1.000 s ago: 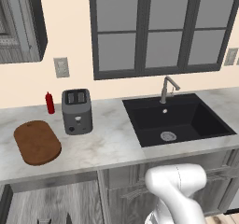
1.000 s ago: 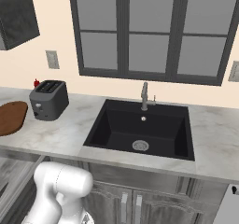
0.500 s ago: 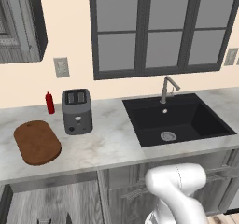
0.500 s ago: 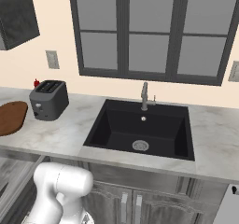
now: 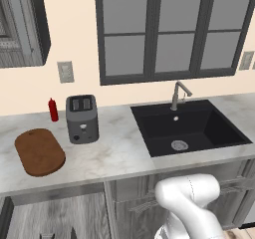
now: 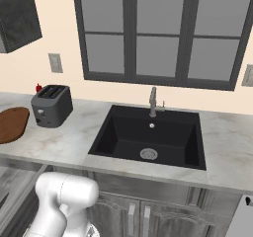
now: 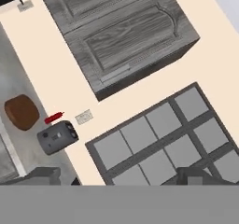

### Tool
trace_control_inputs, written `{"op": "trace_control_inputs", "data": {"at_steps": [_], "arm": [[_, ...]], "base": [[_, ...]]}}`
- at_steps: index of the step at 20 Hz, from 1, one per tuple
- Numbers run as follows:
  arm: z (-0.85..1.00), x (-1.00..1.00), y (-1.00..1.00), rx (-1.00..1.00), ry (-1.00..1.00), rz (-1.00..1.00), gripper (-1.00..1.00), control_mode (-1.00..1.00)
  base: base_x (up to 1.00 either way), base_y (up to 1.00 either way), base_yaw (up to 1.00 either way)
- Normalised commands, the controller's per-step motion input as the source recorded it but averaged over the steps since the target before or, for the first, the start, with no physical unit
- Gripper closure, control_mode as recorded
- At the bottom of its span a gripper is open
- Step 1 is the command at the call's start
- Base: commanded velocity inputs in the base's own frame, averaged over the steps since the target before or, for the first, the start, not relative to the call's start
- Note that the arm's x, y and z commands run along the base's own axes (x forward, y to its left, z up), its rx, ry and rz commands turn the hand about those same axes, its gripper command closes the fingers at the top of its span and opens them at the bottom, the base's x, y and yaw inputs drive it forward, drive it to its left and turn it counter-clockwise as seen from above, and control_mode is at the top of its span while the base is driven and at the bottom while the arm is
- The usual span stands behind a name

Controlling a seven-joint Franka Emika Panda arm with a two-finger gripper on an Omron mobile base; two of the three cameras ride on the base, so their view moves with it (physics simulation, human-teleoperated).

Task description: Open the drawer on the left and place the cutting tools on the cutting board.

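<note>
Two base cameras look over a pale marbled stone counter (image 5: 114, 156) carrying a flat reddish-brown wooden cutting board (image 5: 39, 152) of rounded oblong shape at its left end. The board's surface is bare. Just to its right stands a dark grey two-slot toaster (image 5: 82, 118), close to the board but apart from it. A small red bottle (image 5: 53, 109) stands upright behind, against the cream wall, between board and toaster. A grey wall outlet plate (image 5: 65, 71) sits above it.

Right of the toaster, a black rectangular sink (image 5: 188, 127) is set into the counter, with a silver faucet (image 5: 178, 94) at its back edge and a round drain in its floor. A dark-framed six-pane window (image 5: 172, 29) spans the wall above.

Below the counter edge at left, the grey wood-grain drawer (image 5: 55, 214) is seen from above; whether it is pulled out cannot be told. Small dark shapes at the bottom edge of the left base view are too cut off to identify.

In the hand view the gripper (image 7: 123, 181) points at the wall and upper grey cabinet doors (image 7: 116, 36). Its two dark finger tips (image 7: 42, 175) stand far apart, spread wide, with nothing between them. Board, bottle and toaster appear small at that view's left.
</note>
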Motion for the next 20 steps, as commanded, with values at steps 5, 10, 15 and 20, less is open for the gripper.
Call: {"op": "trace_control_inputs", "data": {"at_steps": [5,10,15,20], "arm": [[0.59,0.00,-0.55,0.20,0.00,0.00,-1.00,-1.00],[0.47,0.00,-0.43,0.22,0.00,0.00,-1.00,-1.00],[0.43,-0.02,-0.37,0.24,0.00,0.00,-1.00,-1.00],[0.28,-0.03,-0.34,0.22,0.06,0.00,-1.00,-1.00]], "base": [[0.00,0.00,0.00],[0.00,0.00,0.00],[0.00,0.00,0.00],[0.00,0.00,0.00]]}}
